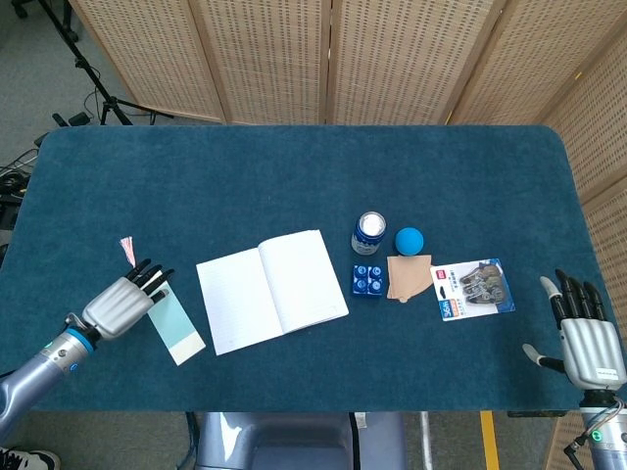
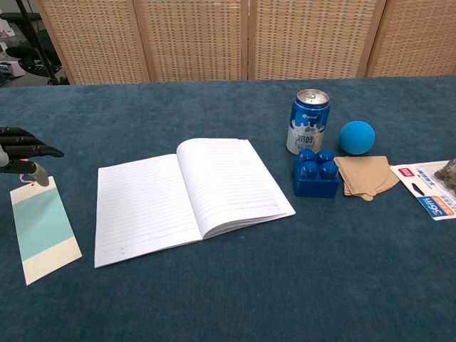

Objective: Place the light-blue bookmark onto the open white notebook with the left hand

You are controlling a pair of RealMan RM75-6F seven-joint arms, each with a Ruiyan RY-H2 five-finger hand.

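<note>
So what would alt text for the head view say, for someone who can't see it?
A robot's left hand reaches over the top end of a light-blue bookmark lying beside an open white notebook on a blue table. Its right hand waits open at the near right corner.

I read this as a studio-style test room, not a home — woven folding screens [image 1: 333,59] wall off my blue felt-covered table [image 1: 294,176], and a black stand's legs [image 1: 93,83] with cables [image 1: 12,181] sit on grey carpet at the left.
</note>
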